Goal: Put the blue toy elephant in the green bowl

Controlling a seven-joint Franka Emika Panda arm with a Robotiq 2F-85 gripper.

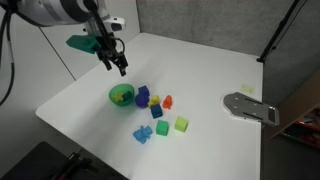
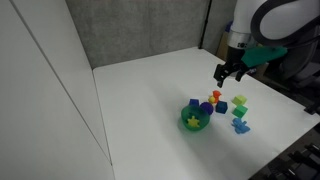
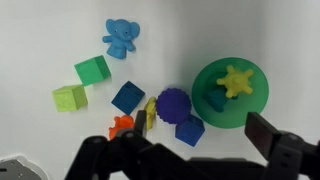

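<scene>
The blue toy elephant [image 3: 121,38] lies on the white table, at the outer end of the toy cluster; it shows in both exterior views [image 1: 142,133] [image 2: 240,126]. The green bowl [image 3: 250,112] sits at the other end of the cluster [image 1: 121,95] [image 2: 195,118] and holds a yellow star-shaped toy [image 3: 236,80] and a teal piece. My gripper [image 3: 200,128] is open and empty. It hangs well above the table, near the bowl and away from the elephant [image 1: 115,62] [image 2: 228,72].
Between bowl and elephant lie a purple spiky ball [image 3: 172,104], two dark blue cubes [image 3: 128,97] [image 3: 190,131], a green cube [image 3: 92,69], a light green cube [image 3: 70,97], an orange toy [image 3: 122,125] and a yellow piece [image 3: 150,112]. A grey metal plate [image 1: 250,106] sits at the table edge.
</scene>
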